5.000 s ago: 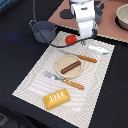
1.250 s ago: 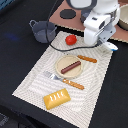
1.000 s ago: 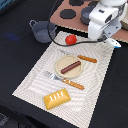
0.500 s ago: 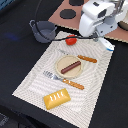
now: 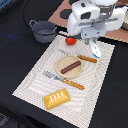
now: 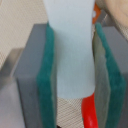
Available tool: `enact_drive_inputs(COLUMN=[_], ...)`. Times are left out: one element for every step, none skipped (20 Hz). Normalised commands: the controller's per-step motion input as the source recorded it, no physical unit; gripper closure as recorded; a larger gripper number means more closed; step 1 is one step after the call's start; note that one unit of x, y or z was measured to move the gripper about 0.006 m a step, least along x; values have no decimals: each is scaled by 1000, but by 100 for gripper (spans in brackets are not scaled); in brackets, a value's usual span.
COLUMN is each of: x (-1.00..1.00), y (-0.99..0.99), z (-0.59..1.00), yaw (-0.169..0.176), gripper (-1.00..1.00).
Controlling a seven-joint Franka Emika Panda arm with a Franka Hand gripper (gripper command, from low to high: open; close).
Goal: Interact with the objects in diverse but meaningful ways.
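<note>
My gripper is shut on the pale silvery flat piece at the far right of the striped mat. In the wrist view the piece sits between my two green pads. An orange handle shows beneath it. The red tomato lies just to the exterior view's left of my gripper. The brown sausage lies on a round tan plate mid-mat. The yellow scored bread loaf lies at the mat's near edge. A grey handled pot stands off the mat at the back left.
An orange-handled knife lies beside the plate, close under my gripper. An orange-handled fork lies in front of the plate. A brown board lies behind the arm. The table around the mat is dark.
The arm has risen a little after closing on the pale flat piece, which now sits between the pads. In the last second it shifted slightly to the exterior view's left.
</note>
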Motion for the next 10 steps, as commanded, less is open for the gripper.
enact_drive_inputs(x=[-783,-786,-777,-723,-629,-520,-434,-409,-417,-409], y=[-246,-249,-231,-231,-209,-174,-111,-77,-71,-23], z=[0,0,0,-23,-80,-149,-174,-183,-183,-166], yaw=[-136,-135,-137,-151,-180,-212,-234,-239,-235,-231], gripper=[100,100,100,100,100,100,100,100,100,100])
